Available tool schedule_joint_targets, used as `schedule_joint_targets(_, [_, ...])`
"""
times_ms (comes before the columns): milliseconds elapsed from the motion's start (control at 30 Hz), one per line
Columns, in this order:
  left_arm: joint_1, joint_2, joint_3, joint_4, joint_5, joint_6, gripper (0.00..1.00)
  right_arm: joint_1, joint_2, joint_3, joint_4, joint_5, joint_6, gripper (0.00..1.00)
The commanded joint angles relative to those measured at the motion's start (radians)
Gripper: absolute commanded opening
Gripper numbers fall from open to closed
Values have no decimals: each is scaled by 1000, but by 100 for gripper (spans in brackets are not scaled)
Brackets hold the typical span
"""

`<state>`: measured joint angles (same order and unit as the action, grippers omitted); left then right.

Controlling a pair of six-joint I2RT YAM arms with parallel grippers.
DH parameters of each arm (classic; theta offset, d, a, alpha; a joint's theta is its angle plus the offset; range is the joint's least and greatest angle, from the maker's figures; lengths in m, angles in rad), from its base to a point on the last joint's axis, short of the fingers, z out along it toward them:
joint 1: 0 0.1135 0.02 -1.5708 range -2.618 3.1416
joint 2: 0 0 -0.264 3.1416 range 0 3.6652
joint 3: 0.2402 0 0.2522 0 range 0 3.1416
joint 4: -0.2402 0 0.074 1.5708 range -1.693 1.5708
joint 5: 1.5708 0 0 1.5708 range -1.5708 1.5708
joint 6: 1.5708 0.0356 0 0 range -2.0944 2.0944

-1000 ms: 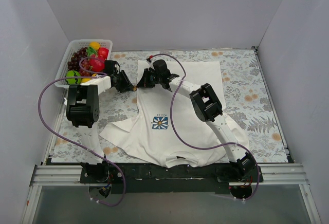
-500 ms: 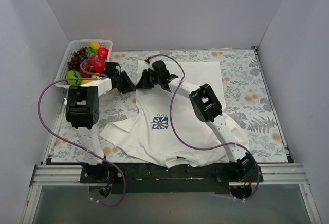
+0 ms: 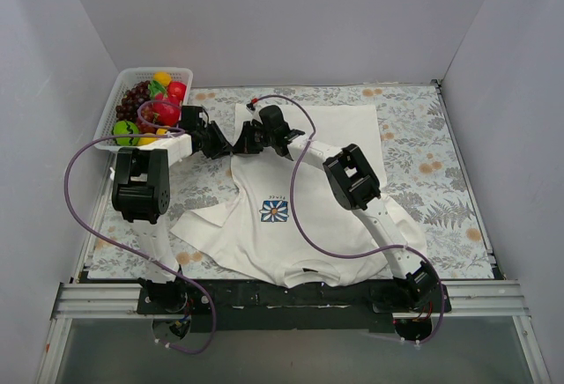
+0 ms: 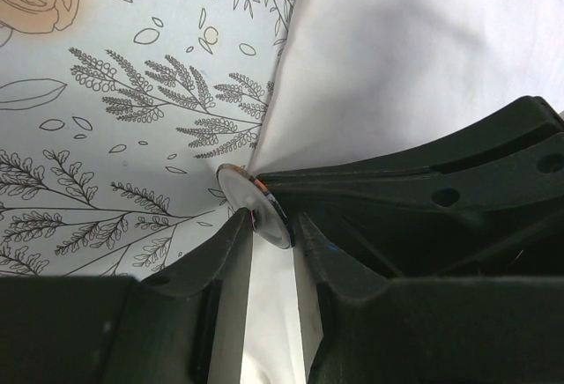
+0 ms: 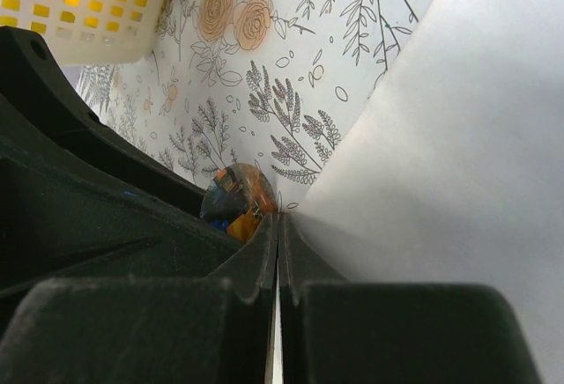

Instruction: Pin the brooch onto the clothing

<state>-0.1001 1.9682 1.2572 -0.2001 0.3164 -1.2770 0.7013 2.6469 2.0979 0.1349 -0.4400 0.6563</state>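
From above, your left pincer (image 3: 220,144) and right pincer (image 3: 244,142) meet tip to tip at the far left edge of the shirt (image 3: 308,199). The shirt lies spread on the table (image 3: 441,155), near the basket (image 3: 113,113). What sits between the tips is too small to tell from up here. The left wrist view settles it. The brooch (image 4: 256,208) stands on edge between the left fingertips (image 4: 231,236), which look clamped on its rim. Its face is turned to the shirt's border, where the cloth rises off the table. The right pincer shows as the dark mass reaching in from the right, touching or nearly touching the disc. In the right wrist view the right fingers (image 5: 300,256) are clenched almost flat together, and only a thin white sliver shows between them. I judge they are pinching the shirt's edge and holding it up taut. The blue-and-orange face of the brooch sits just beside those tips, against the left pincer. So you are at the pinning step itself: the brooch is presented to the held hem and not yet seen fastened. The next move calls for a small, steady push of the brooch into the cloth. Keep the right grip firm so the fabric does not slide away, and let go of neither until it holds.
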Motion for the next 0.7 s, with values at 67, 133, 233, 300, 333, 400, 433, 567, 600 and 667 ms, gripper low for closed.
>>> schedule_joint_targets(67, [-6, -37, 27, -44, -66, 30, 3, 26, -62, -30, -46, -32, -24, 1])
schedule_joint_targets(133, [-6, -40, 28, -50, -82, 33, 0, 26, -73, -33, -46, -32, -27, 1])
schedule_joint_targets(233, [-6, -60, 34, -71, -109, 41, 0, 26, -87, -35, -50, -39, -38, 1])
schedule_joint_targets(300, [-6, -81, 39, -93, -128, 51, 0, 24, -100, -29, -54, -48, -44, 1])
schedule_joint_targets(333, [-4, -107, 39, -99, -137, 53, 0, 24, -114, -27, -54, -52, -46, 1])
schedule_joint_targets(400, [-6, -138, 41, -116, -151, 62, 0, 24, -133, -21, -52, -65, -52, 1])
schedule_joint_targets(433, [-6, -175, 41, -120, -166, 65, 0, 24, -155, -22, -50, -66, -53, 1])
schedule_joint_targets(567, [-6, -242, 34, -145, -226, 83, 0, 24, -211, -27, -34, -81, -58, 4])
schedule_joint_targets(600, [-6, -250, 37, -153, -227, 90, 0, 23, -218, -29, -32, -88, -60, 5])
schedule_joint_targets(667, [-6, -275, 41, -176, -220, 100, 0, 23, -245, -42, -23, -121, -64, 8])
